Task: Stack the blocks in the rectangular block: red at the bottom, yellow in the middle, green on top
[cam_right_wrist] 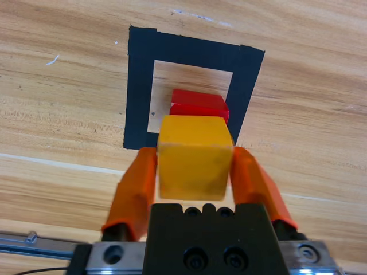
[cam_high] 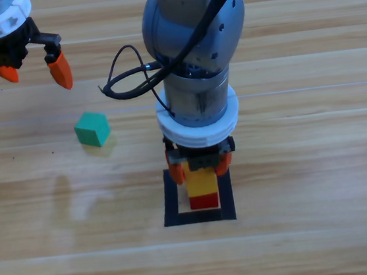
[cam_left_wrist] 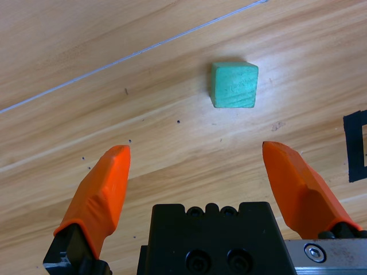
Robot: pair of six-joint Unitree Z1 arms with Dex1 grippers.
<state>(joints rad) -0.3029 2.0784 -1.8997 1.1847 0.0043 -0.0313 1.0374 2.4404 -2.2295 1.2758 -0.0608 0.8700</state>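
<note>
Orange jaws of the right gripper (cam_right_wrist: 195, 172) pinch the small plain yellow cube (cam_right_wrist: 195, 156) by its two side faces, which leaves its underside free to meet the small plain red cube (cam_right_wrist: 199, 104) below. In the high view the yellow cube sits directly over the red one, inside the flat square outline of black tape (cam_high: 171, 202) on the wooden table (cam_high: 319, 162); whether the two cubes already touch cannot be told, though the right wrist view suggests the yellow one is a little above and slightly offset. The step in hand looks like setting the middle layer, with the red base already in place. Over at the upper left, the left gripper (cam_left_wrist: 195, 166) hangs above the table with its jaws spread wide and nothing between them, aimed towards the small teal-green cube (cam_left_wrist: 234, 85), which lies alone on the wood, well apart from the tape square. That waiting pose seems meant for picking the green cube once the stack is ready for its top.
</note>
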